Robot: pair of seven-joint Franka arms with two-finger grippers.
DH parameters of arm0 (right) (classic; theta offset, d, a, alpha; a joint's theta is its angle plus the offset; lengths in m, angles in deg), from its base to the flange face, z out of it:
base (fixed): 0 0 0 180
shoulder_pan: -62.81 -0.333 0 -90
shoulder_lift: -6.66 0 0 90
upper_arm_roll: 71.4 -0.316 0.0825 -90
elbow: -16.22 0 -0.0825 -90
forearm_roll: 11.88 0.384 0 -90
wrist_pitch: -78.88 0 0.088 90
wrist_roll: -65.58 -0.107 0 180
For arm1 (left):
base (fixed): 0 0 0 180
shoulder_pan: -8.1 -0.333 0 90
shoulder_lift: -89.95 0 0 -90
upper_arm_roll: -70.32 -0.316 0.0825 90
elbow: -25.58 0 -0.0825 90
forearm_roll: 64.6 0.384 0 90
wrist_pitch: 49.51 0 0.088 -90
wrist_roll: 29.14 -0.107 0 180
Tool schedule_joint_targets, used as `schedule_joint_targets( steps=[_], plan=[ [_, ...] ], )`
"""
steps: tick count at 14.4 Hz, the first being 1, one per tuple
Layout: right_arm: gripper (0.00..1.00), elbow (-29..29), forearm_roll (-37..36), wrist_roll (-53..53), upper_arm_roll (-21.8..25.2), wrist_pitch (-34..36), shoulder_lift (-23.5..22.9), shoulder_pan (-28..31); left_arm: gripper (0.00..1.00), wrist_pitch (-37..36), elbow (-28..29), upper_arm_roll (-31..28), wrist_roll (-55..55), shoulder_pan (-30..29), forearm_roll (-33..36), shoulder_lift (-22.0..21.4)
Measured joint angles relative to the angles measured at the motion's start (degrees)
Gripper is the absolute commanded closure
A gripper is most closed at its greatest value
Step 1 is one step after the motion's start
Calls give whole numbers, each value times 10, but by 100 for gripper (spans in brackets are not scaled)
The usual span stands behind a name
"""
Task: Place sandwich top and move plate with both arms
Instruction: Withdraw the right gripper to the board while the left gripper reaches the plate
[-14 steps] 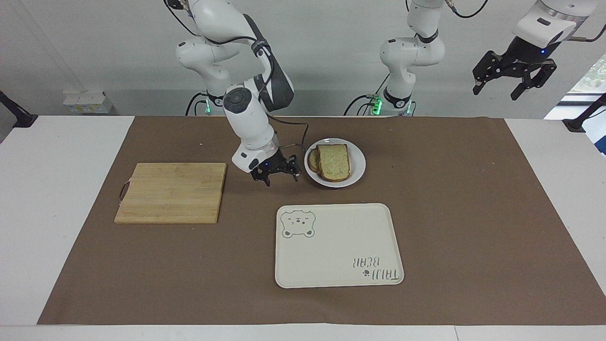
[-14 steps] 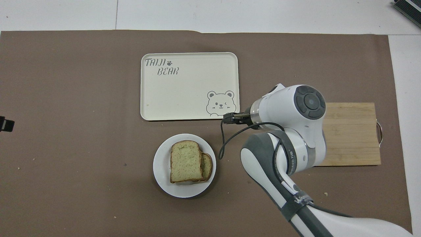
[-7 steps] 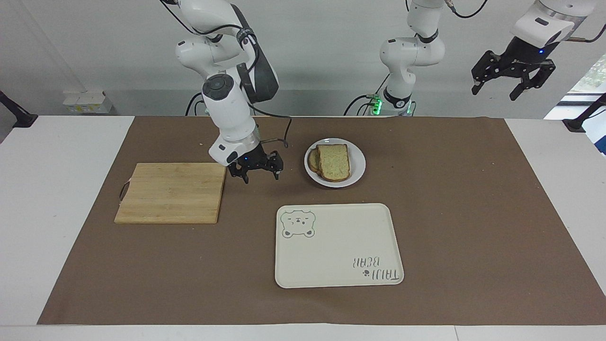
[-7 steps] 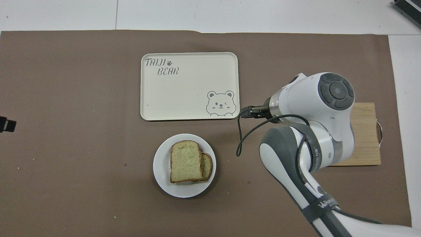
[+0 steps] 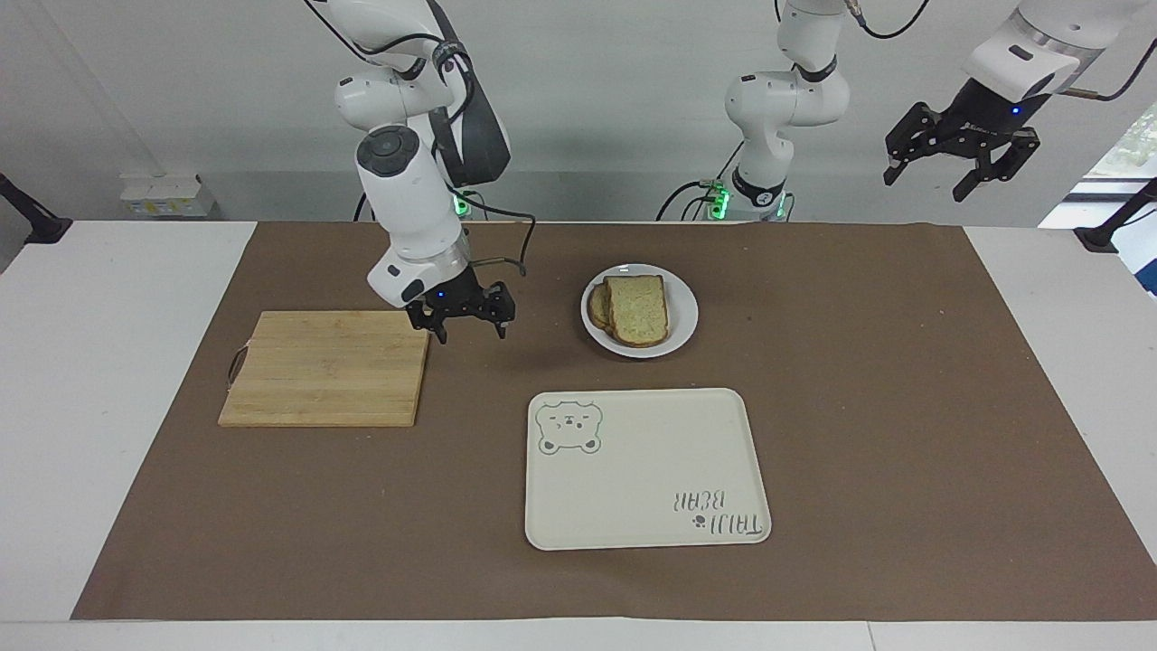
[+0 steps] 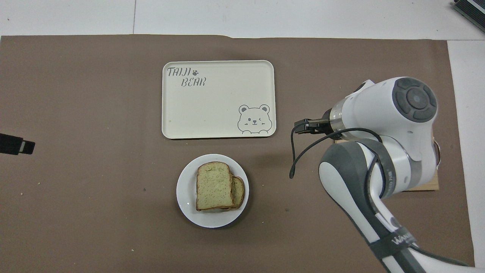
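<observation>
Sandwich top lies on the lower slice, on the white plate; the lower slice's rounded edge peeks out toward the right arm's end. Same stack in the overhead view: sandwich top, plate. Placement step reads as done.

Plate sits nearer the robots than the cream bear tray, close by it but apart. Neither plate nor bread has shifted over the last second.

Change: right gripper has backed away from the plate toward the right arm's end. A second ago it hung just beside the plate rim; now it hangs well above the brown mat at the corner of the bamboo cutting board, well clear of the plate. Jaws spread wide, empty.

Left gripper is raised high at the left arm's end of the table, jaws wide, nothing held. It has drifted slightly but stays far from the plate.

Judgement: release and retreat complete; the two-arm plate move has not begun. The left gripper must next approach the plate rim.
</observation>
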Motion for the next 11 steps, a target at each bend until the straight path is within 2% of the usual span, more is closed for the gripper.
schedule_joint_targets(
  steps=[7,11],
  plan=[
    [0,1,-19,0,0,39,45,51,0,54,96,0,-17,0,-89,-5],
    [0,1,-20,0,0,42,48,72,0,156,218,2,-37,2,-169,-8]
  ],
)
